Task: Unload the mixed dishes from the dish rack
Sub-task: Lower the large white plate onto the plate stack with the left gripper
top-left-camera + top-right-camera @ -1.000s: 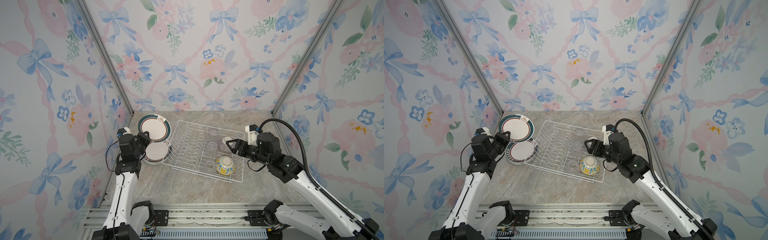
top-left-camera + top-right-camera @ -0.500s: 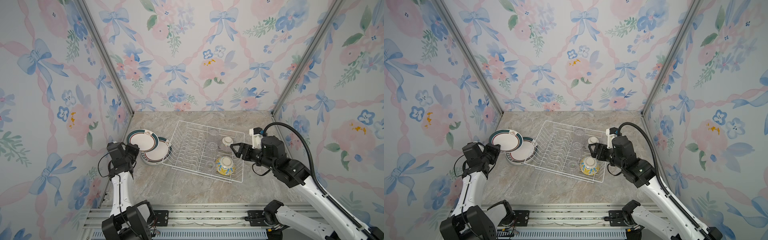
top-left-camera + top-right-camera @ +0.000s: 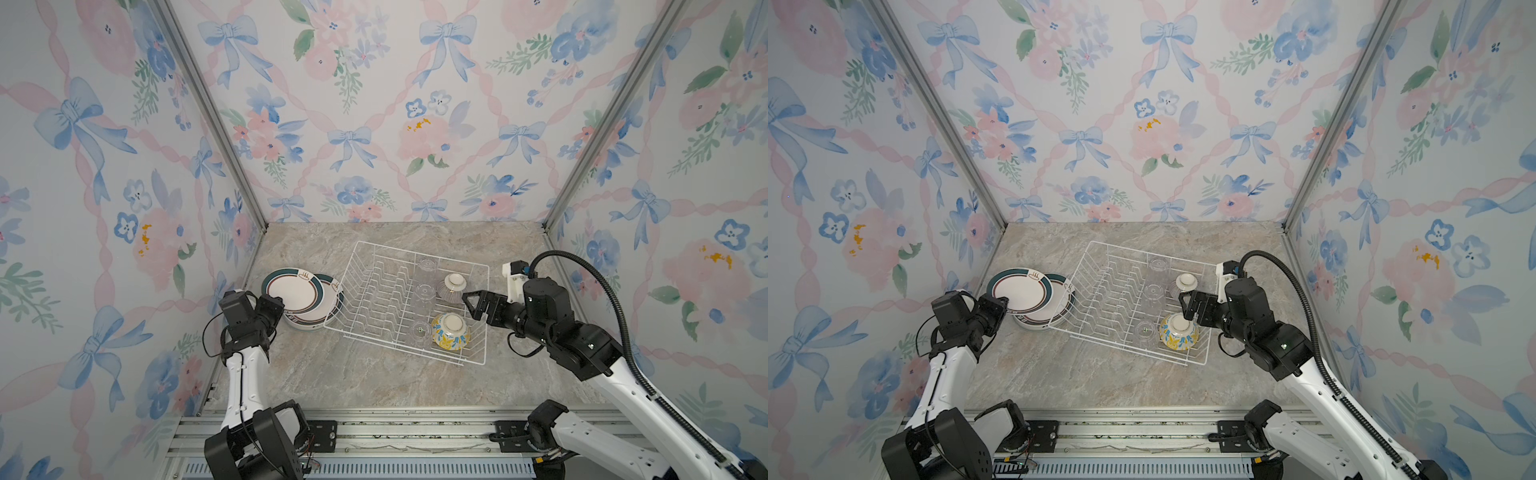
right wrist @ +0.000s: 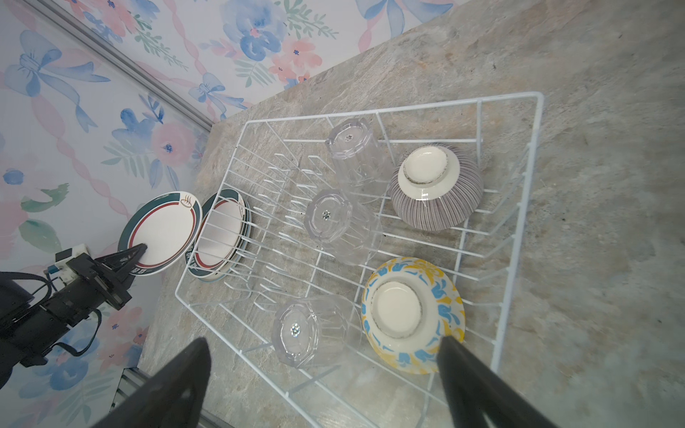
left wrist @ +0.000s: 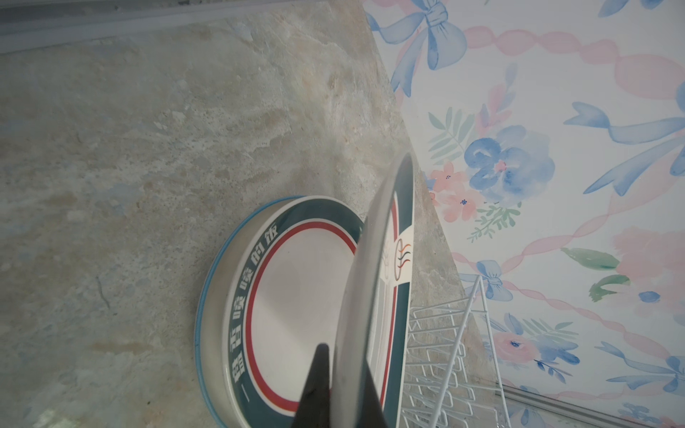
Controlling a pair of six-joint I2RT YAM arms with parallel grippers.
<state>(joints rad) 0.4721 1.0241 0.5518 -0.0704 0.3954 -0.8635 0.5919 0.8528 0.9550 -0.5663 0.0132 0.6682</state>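
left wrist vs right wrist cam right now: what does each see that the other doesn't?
Left wrist only: Chinese characters legible on the rim of the plate stack. Right wrist only: three inverted glass cups, the purple-striped bowl and yellow-blue bowl in the dish rack, and the open right gripper. Both: the left gripper shut on a green-rimmed plate, the stack, the rack.

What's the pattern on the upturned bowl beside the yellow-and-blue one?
The striped bowl has thin purple stripes on white; clearest in the right wrist view.

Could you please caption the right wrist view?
Open right gripper facing the rack of three glasses and two upturned bowls.
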